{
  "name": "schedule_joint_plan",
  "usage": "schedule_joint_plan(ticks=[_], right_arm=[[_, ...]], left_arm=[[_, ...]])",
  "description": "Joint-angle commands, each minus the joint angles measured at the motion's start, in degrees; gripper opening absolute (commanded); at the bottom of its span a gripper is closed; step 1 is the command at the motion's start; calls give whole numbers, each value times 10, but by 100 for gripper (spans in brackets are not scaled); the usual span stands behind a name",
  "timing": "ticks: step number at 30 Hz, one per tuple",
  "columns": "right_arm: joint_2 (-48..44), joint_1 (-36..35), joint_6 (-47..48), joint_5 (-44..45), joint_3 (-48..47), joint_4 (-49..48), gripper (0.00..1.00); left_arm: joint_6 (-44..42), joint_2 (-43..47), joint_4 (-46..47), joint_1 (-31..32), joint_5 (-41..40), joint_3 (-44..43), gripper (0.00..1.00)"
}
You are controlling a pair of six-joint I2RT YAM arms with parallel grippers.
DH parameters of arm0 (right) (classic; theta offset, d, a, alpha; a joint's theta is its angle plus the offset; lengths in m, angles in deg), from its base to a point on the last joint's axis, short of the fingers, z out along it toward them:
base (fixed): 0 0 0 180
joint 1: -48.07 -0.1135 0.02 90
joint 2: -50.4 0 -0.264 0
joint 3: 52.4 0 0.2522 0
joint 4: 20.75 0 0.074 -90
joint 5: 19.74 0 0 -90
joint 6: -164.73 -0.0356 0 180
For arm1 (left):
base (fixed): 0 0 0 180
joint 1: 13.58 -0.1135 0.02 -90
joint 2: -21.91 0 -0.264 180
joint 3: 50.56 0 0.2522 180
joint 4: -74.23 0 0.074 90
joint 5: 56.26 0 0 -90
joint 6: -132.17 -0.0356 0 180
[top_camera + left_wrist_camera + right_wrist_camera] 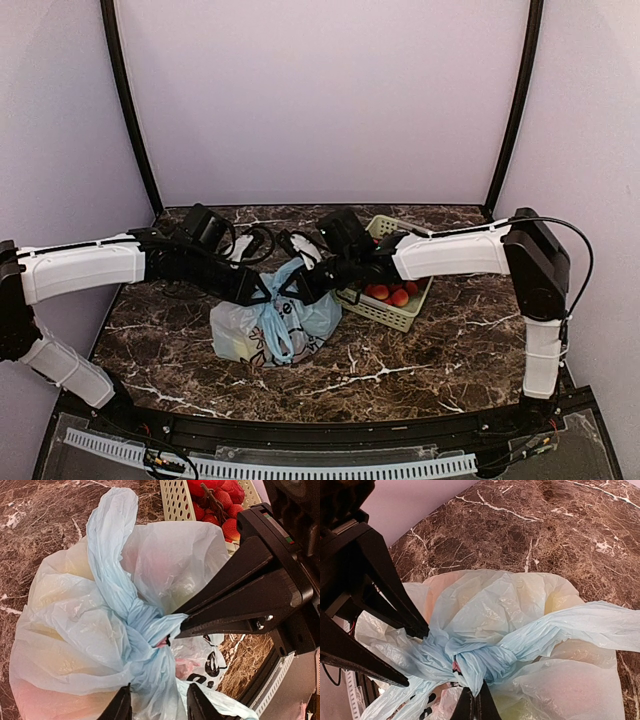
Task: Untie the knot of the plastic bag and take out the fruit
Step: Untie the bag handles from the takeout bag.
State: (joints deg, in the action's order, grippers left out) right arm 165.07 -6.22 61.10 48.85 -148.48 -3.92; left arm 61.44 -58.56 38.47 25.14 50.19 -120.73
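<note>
The light blue plastic bag (262,327) lies on the marble table with its knot (285,292) on top, between both grippers. In the right wrist view my right gripper (476,701) is shut, pinching a flap of film at the knot (487,657). It also shows in the left wrist view (176,625), tips on the knot (150,637). My left gripper (159,705) is open and straddles the twisted film just beside the knot. Its spread fingers show in the right wrist view (415,655). Fruit shows as yellow (557,597) and pink (585,690) shapes through the film.
A pale green lattice basket (402,315) holding red fruit (390,293) stands right of the bag, under the right arm. It also shows in the left wrist view (175,500). Dark marble lies around the bag, with walls at the back and sides.
</note>
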Motion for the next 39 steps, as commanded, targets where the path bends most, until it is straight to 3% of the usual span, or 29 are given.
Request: schedule_joint_plan(ticks=[1,4,11,24,39], right_arm=[[-12,-2,-11,-8,8,-28,0],[-14,-2,-13,-6,10,-28,0],[-27,-2,-19,13,24,-53,0],[-67,10,-49,63,73,-92,0],[-119,45,-99,110,156,-115,0]], left_arm=[[-6,0,-19,-3,-17,10,37],[-6,-1,-16,-3,-20,12,31],[-5,3,1,-3,-16,19,2],[-13,21,7,-7,-33,20,1],[-20,90,9,-115,-24,69,1]])
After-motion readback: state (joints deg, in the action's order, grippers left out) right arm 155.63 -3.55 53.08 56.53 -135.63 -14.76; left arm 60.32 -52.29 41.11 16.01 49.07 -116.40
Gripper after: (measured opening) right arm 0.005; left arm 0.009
